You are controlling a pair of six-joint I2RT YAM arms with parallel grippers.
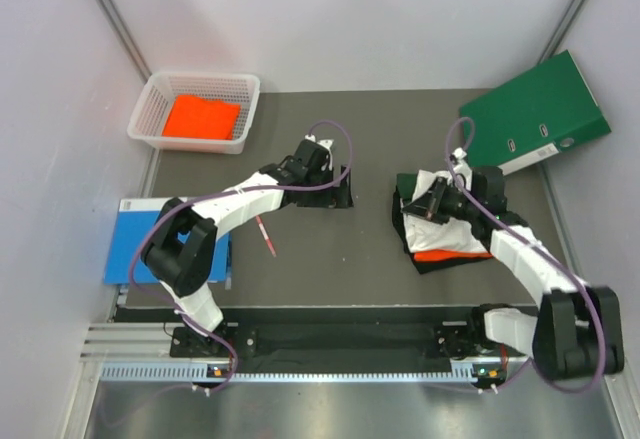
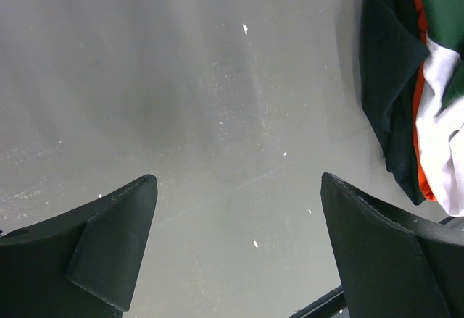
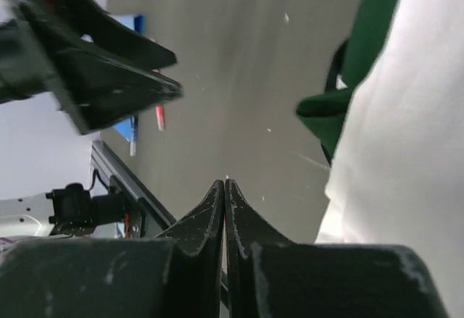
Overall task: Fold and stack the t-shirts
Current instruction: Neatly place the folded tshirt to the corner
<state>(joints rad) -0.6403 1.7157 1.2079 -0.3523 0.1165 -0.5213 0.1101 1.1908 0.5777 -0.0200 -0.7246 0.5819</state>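
Risk lies with the stacked t-shirts [image 1: 445, 239]: the right claw [image 3: 225, 182], clenched empty beside them, could drag them askew; the left claw [image 2: 239, 180] hangs released over the tabletop [image 2: 181, 79].

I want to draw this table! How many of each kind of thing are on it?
Shirts: at least 4: orange shirt in the basket, plus black shirt, second orange shirt and white shirt in a pile
Basket: 1
Green binder: 1
Blue book: 1
Red pen: 1
Total: at least 8
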